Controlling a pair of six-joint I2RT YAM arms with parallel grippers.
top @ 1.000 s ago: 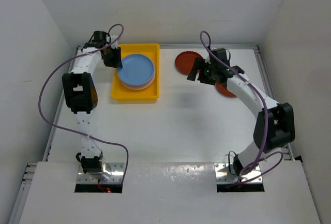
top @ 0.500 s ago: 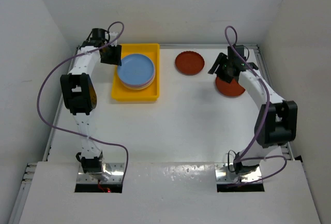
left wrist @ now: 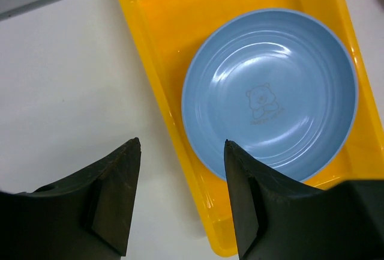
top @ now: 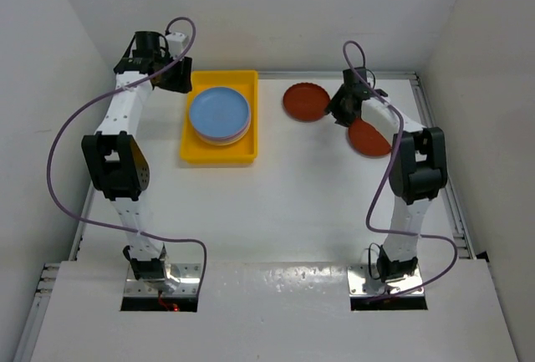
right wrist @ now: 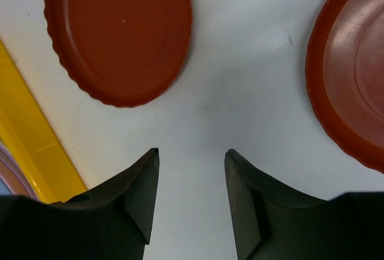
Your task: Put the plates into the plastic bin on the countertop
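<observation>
**Top view.** The bin (top: 217, 155) sits far left on the counter (top: 284, 203). It holds a stack topped by a blue plate (top: 219, 111), with a paler rim peeking out beneath. Two red plates lie outside it on the counter, apart from each other: a scalloped plate (top: 304, 101) and a plain red plate (top: 372, 139). The left claw (top: 177, 78) hangs by the bin's far-left corner, and the right claw (top: 341, 109) hovers between the two red plates. From up here I cannot tell how wide either claw is.

**Left wrist.** This view settles the spread: the left claw (left wrist: 180, 194) is partly open and holds nothing, poised over the bin's side wall (left wrist: 153, 80). Only here does the blue plate (left wrist: 270, 92) show a small bear print and faint rings in its well.

**Right wrist.** The right claw (right wrist: 191, 194) is also only partly open and empty, above bare counter. The scalloped plate (right wrist: 117, 32) is to one side and the plain red plate (right wrist: 354, 80) to the other, neither touched. The wavy edge reads clearly here, and a yellow sliver of bin (right wrist: 36, 146) shows nearby.

The plates look light, stiff and smooth, so probably slippery. Each lies flat, so the rim is the likely place to pinch, with one finger slipped under the edge. The scalloped rim may offer the surer bite.
</observation>
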